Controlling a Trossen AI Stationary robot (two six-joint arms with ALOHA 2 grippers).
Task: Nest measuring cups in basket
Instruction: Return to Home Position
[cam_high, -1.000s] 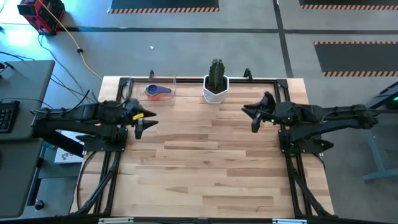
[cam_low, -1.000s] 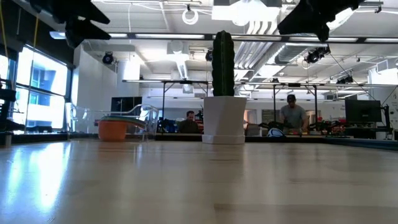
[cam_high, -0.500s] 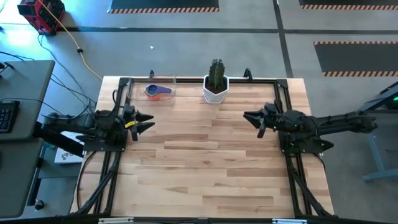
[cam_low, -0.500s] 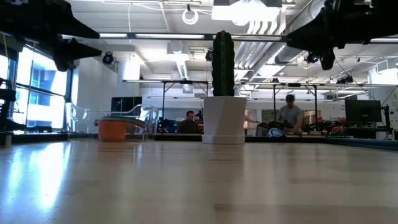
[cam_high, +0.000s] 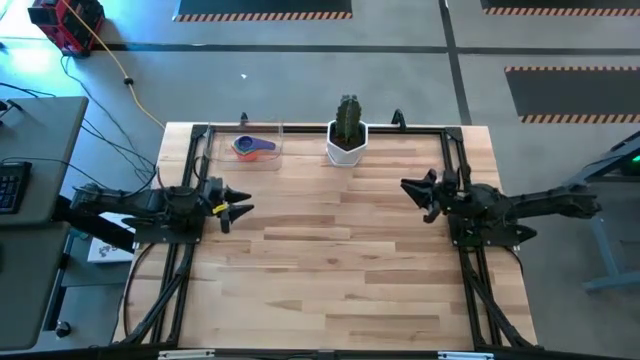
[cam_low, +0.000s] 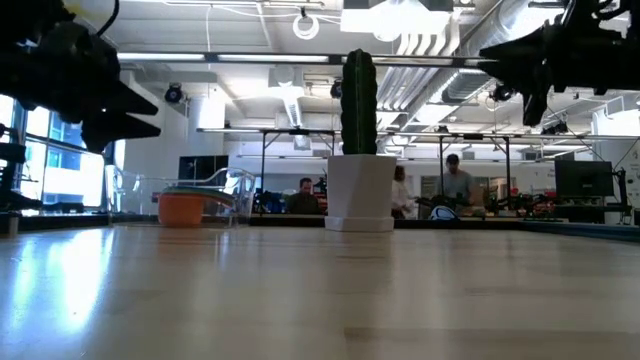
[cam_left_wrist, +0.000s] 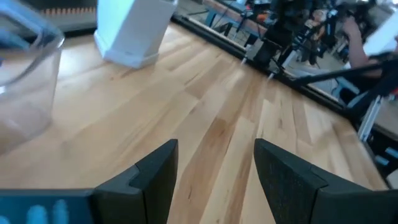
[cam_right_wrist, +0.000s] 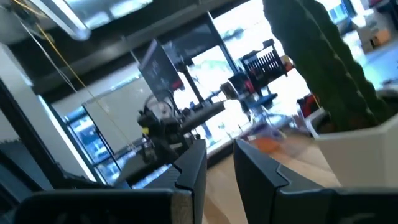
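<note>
The clear basket (cam_high: 247, 143) stands near the table's far left corner. Inside it lie measuring cups (cam_high: 252, 147), showing orange and blue from above. In the low view an orange bowl (cam_low: 182, 208) sits behind the basket's faint wall (cam_low: 130, 198); the other colours cannot be told apart. My left gripper (cam_high: 238, 208) hovers open over the left part of the table, nearer than the basket. In its wrist view the left gripper (cam_left_wrist: 214, 180) points across bare wood, with the basket's wall (cam_left_wrist: 28, 81) to one side. My right gripper (cam_high: 415, 195) hovers open over the right part, holding nothing.
A white pot with a cactus (cam_high: 347, 138) stands at the middle of the far edge, right of the basket. Black frame rails (cam_high: 452, 160) run along the table's sides. Bare wood (cam_high: 330, 250) lies between the arms. People (cam_low: 458, 185) show in the room behind.
Both arms have sunk lower. The left gripper has shifted slightly toward the near edge. The right gripper has drawn back slightly toward the right edge. The cups and basket have stayed in place.
</note>
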